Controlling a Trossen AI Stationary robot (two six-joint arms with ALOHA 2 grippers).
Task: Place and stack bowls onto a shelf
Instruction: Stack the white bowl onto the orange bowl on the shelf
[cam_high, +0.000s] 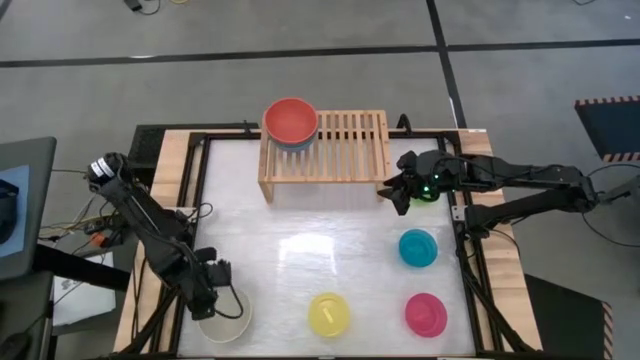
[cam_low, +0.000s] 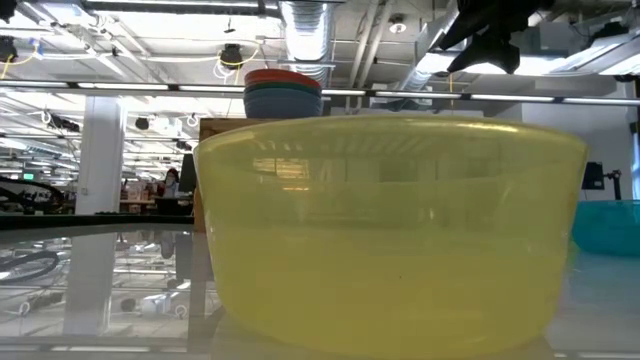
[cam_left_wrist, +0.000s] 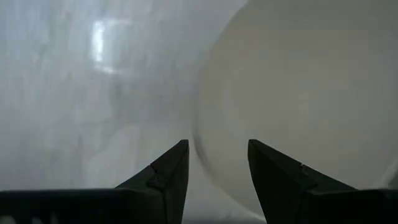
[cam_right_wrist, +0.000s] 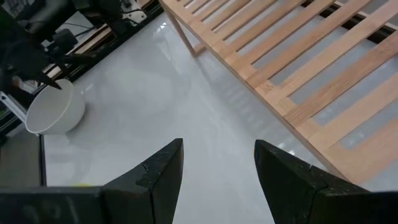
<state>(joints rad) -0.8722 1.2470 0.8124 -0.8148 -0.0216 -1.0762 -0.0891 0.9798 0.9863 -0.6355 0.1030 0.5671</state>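
Note:
The light-wood shelf (cam_high: 345, 145) stands at the table's far side. On its left end sits a stack of large bowls, the red bowl (cam_high: 291, 120) on top of dark teal and slate blue (cam_low: 283, 100). The cream white bowl (cam_high: 228, 322) rests upright at the near-left corner. My left gripper (cam_high: 218, 292) is open, with its fingers on either side of the bowl's rim (cam_left_wrist: 202, 158). My right gripper (cam_high: 398, 193) hangs open and empty above the table by the shelf's right end (cam_right_wrist: 298, 68). The lime green bowl is not clearly in view.
The yellow bowl (cam_high: 329, 314), magenta bowl (cam_high: 425, 314) and cyan bowl (cam_high: 417, 247) stand on the table's near and right parts. The yellow bowl (cam_low: 390, 230) fills the low view. The shelf's middle and right slats are bare. A green glow shows under the right wrist (cam_high: 426, 188).

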